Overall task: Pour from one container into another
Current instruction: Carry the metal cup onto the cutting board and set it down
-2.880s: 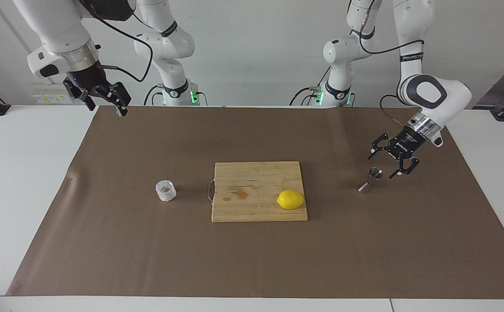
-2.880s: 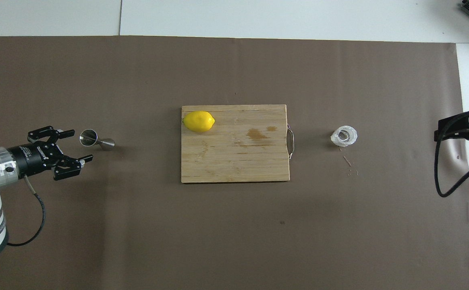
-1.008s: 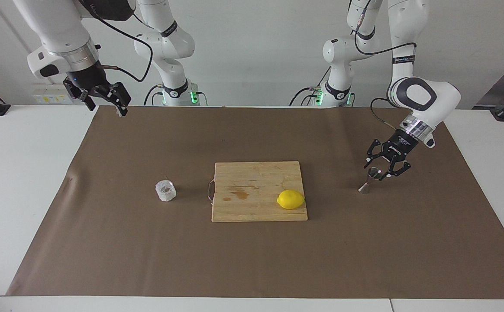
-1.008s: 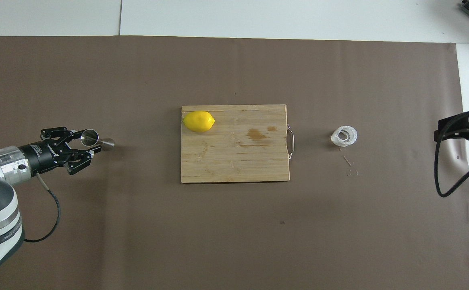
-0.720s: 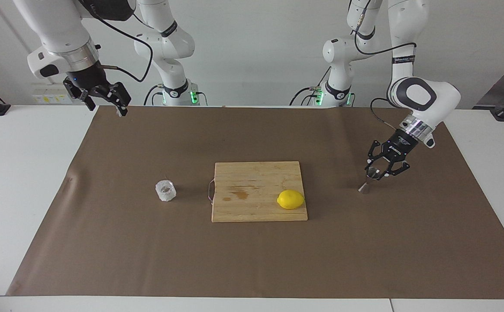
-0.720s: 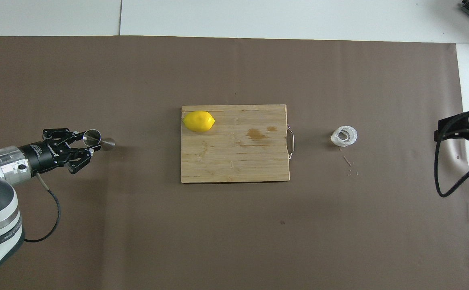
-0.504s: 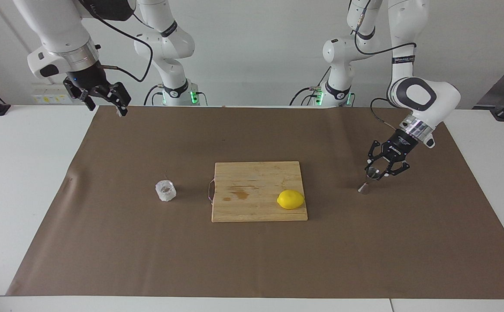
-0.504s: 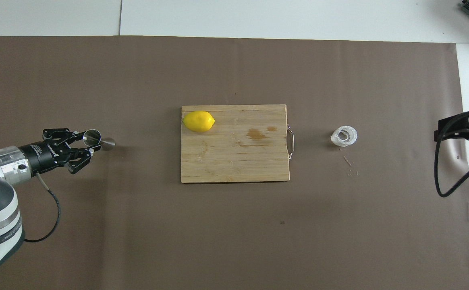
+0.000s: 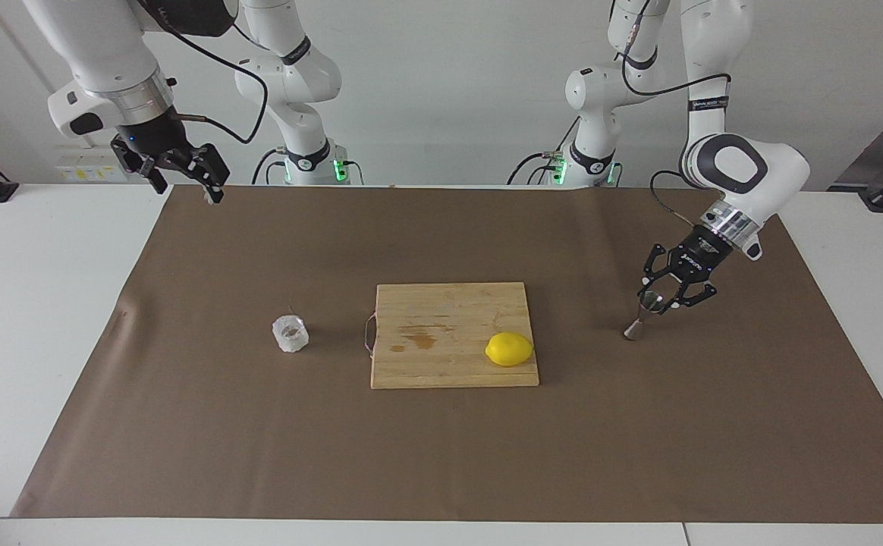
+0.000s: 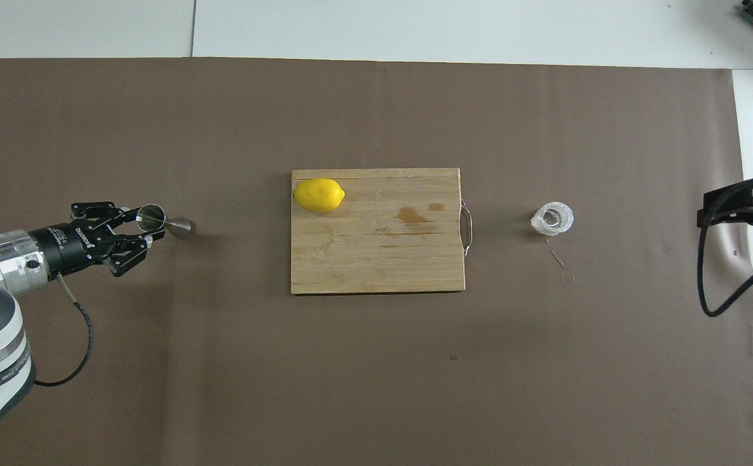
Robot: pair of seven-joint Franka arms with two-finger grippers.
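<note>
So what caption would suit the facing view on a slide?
Left gripper shut on the steel jigger; glass cup waits beside the cutting board.

jigger: small shiny steel hourglass, tilted, upper cone clamped in left gripper, toward the left arm's end of the brown mat; base possibly just off the mat | glass cup: squat, clear, faceted, upright on mat, toward the right arm's end

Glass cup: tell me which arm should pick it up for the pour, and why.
Right. The right gripper hangs open and empty at the glass cup's end of the table. The left gripper is shut on the steel jigger at the other end, with the cutting board between it and the cup.
</note>
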